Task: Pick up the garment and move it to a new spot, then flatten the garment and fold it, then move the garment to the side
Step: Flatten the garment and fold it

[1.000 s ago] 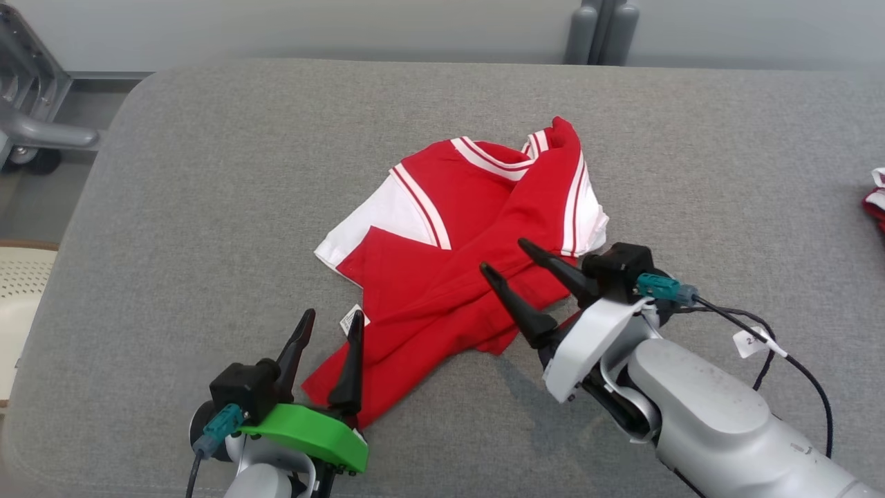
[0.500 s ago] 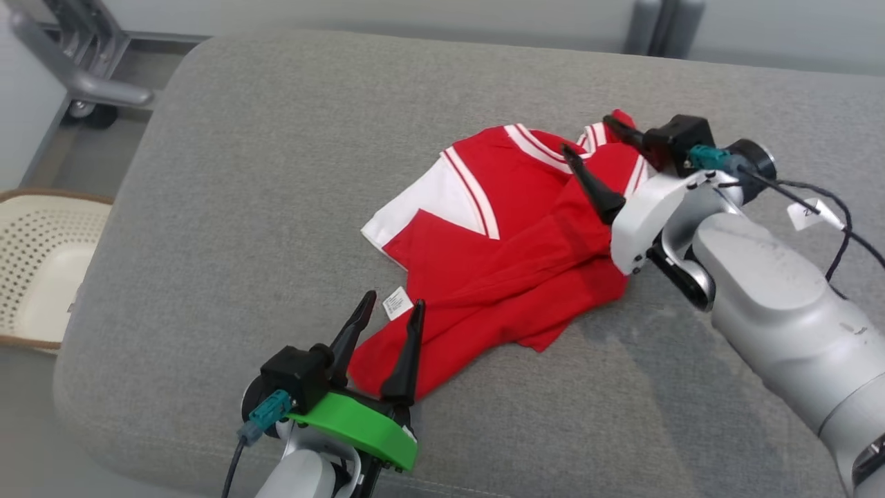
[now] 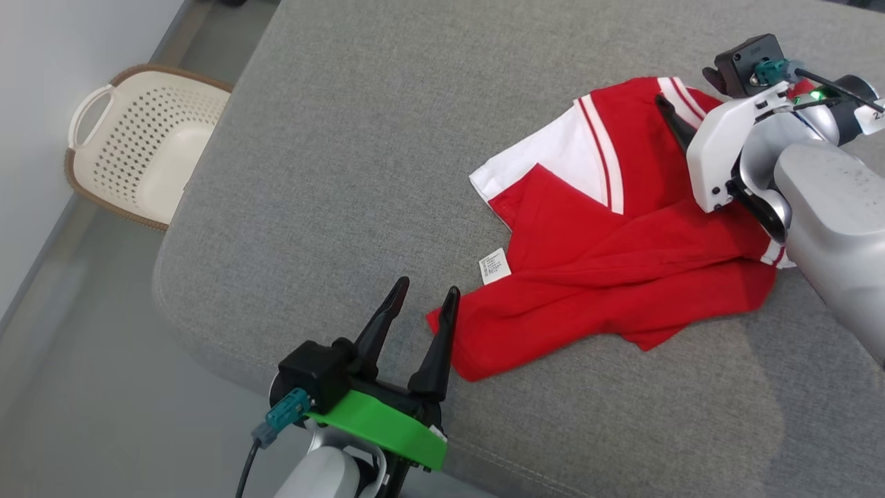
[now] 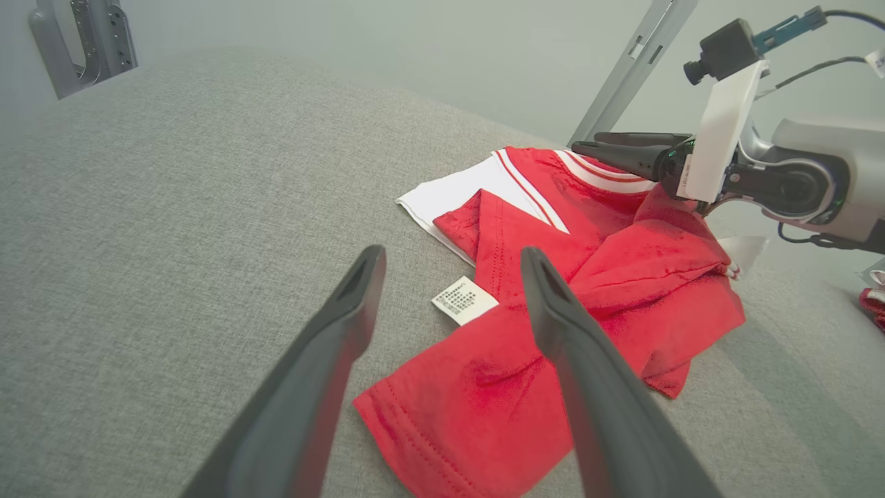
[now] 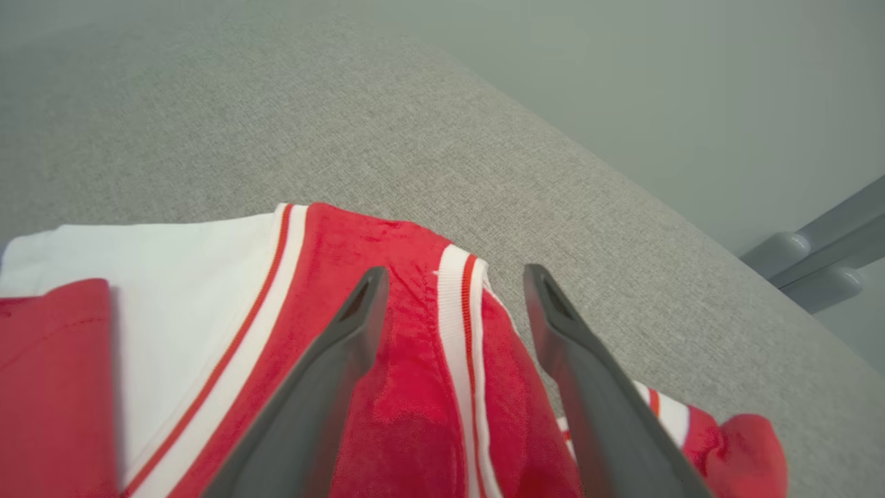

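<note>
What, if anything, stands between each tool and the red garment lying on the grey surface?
Nothing visible does. The left tool, open, points at the near red corner of the garment, with only bare grey surface beside it. The right tool, open, hangs directly over the striped collar.

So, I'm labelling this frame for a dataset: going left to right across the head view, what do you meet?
First the cream basket → left gripper, open → white care label → red garment → right gripper, open over the collar.
</note>
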